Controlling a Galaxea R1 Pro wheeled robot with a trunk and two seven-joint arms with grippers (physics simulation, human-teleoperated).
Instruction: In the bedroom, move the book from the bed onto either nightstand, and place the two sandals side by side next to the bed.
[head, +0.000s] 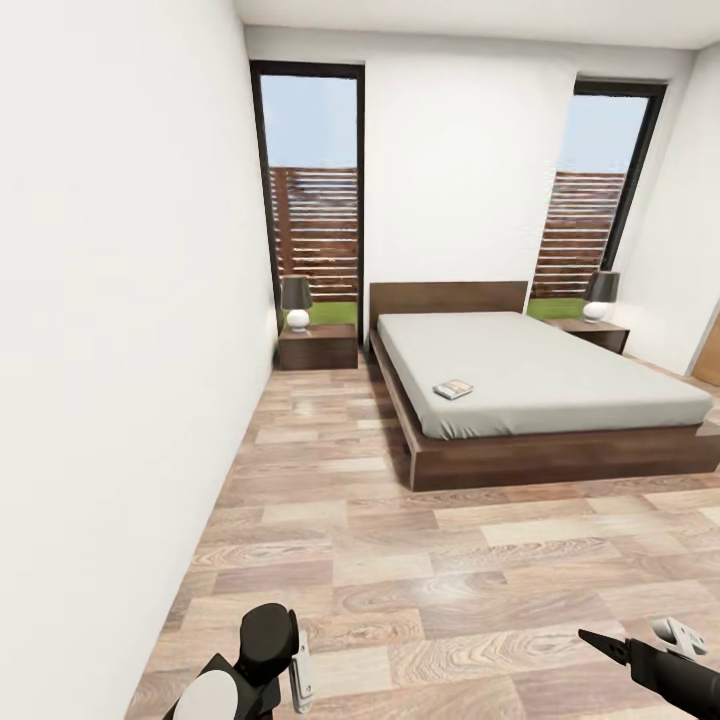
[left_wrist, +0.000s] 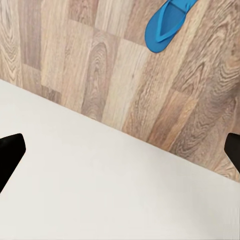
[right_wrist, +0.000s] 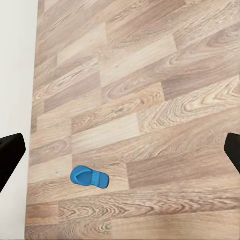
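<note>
Nearest the robot, both arms hung low over the wood-plank floor (head: 440, 560). The left hand (left_wrist: 120, 145) was spread wide, its dark fingertips at the two edges of its wrist view with nothing between them, above the white wall's foot and the planks. The right hand (right_wrist: 120, 150) was likewise spread and empty.

One blue sandal (right_wrist: 89, 177) lay flat on the floor near the wall in the right wrist view, and a blue sandal (left_wrist: 167, 22) lay on the planks in the left wrist view; whether these were one sandal or two could not be told. Neither lay beside the bed, so that part seemed not yet begun.

Farther off, the book (head: 453, 389) rested on the grey mattress of the bed (head: 560, 455), near its left edge. Beyond it the left nightstand (head: 318, 347) and the right nightstand (head: 592, 333) each carried a lamp and no book. By this showing, nothing of the task was done.
</note>
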